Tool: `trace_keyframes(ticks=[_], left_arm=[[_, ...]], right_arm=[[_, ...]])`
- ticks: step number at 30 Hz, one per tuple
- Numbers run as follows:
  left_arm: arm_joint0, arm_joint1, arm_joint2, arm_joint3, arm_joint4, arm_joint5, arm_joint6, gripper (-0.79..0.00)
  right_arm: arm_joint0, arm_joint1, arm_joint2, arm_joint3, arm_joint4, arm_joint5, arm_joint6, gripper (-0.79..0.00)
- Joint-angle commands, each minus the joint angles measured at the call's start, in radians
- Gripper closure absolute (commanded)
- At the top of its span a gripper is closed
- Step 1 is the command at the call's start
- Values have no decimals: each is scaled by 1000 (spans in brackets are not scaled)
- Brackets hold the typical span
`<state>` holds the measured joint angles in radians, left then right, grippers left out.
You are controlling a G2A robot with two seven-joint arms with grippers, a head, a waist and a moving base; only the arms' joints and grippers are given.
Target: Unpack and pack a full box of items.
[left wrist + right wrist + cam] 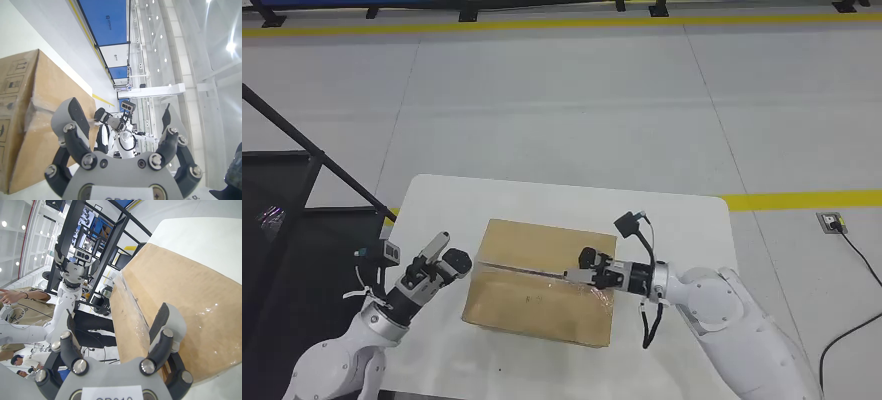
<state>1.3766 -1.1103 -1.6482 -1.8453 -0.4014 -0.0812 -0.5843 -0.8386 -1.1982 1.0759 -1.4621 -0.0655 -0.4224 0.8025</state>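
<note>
Box (542, 290) is coloured plain brown, with black symbols (13, 83) printed on one side. Desk (682, 225) is finished white.
</note>
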Motion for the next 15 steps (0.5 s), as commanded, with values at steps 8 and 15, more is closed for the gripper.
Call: trace_keyframes(ticks=[8,15], left_arm=[[-56,-1,81,33,74,10,-23,-785],[-65,-3,120,43,112,13,-11,-785]], right_arm=[[-70,8,25,-60,65,-16,-8,-785],[-116,16,49,-100,174,13,35,-785]])
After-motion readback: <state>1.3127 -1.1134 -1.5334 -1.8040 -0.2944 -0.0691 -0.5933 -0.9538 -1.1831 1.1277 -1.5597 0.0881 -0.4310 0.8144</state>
